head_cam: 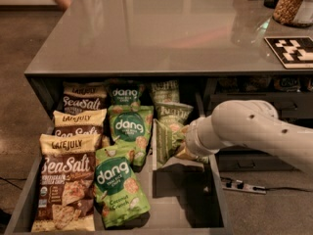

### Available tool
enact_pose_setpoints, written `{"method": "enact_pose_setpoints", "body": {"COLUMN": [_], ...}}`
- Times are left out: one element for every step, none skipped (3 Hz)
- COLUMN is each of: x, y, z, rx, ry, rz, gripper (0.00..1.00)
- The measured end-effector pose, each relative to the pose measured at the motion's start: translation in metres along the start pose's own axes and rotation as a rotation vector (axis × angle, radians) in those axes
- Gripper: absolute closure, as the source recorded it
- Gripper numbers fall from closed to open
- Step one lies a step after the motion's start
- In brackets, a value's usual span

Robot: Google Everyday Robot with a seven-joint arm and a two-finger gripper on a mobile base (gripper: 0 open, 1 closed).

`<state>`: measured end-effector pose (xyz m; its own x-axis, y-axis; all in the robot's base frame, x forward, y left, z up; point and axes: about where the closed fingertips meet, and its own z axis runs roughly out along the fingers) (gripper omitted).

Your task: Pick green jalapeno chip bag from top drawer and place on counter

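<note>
Camera view: pincer (184, 145) at the crumpled olive-green foil chip bag (165, 140) in the dark grey drawer (182, 205); a weak hold risked dropping it.

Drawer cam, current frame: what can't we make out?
All in the camera view:
hand: in the top drawer, at the green jalapeno chip bag; the arm covers it, so the grip is unconfirmed.
back-row bags: shadowed under the counter, labels only partly readable.
jar: cut off by the top edge.
</note>
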<state>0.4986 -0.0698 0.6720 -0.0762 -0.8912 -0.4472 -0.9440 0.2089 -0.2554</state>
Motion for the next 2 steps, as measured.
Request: {"method": "enact_pose_setpoints", "body": {"x": [-0.015, -0.028], "y": [-0.012, -0.016], "z": [-0.047, -0.074], "rx": [0.057, 0.081], "ry": [-0.074, -0.127], "rz": [-0.020, -0.046], "gripper": [1.00, 1.00]}}
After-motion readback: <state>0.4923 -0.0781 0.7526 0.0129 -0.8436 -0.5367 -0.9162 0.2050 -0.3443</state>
